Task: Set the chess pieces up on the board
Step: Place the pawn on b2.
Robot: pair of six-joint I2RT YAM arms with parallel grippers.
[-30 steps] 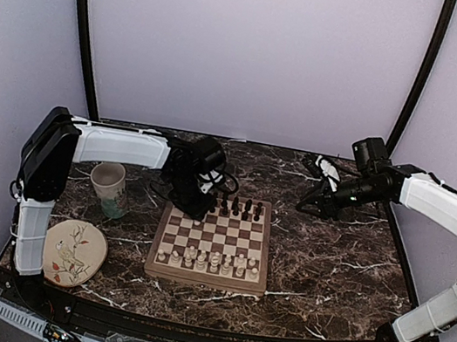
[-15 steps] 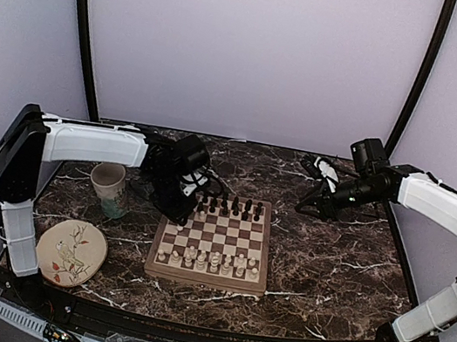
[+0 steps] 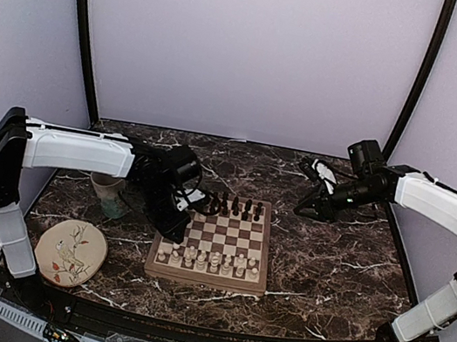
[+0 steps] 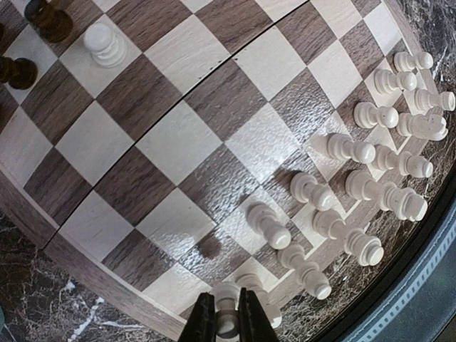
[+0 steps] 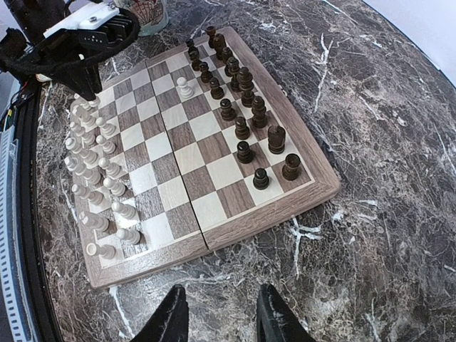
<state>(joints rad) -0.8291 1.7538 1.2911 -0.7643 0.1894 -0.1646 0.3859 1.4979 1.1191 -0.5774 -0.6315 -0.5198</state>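
Currently the step in hand is a pick or a set-down at the left end of the cream side. My left gripper [image 4: 226,324] has its fingers drawn almost together on a small cream piece [image 4: 226,311] at the border of the board [image 4: 178,135]. I cannot tell from the wrist view whether its base sits on the square or hangs just above it. The other cream pieces [image 4: 385,192] crowd the near two ranks, all standing upright, and the dark pieces [image 5: 244,78] stand along the far ranks. One cream pawn [image 4: 105,44] stands alone on the far side, just beside the dark men.

My right gripper [image 5: 221,288] hovers over the bare marble table [image 5: 370,142] to the right of the board, fingers partly spread, holding nothing.

By my reckoning the job is well along but not tidy. The next move calls for a straight vertical lift or release of the held piece, without brushing its close neighbours. After that, the stray pawn needs fetching home.
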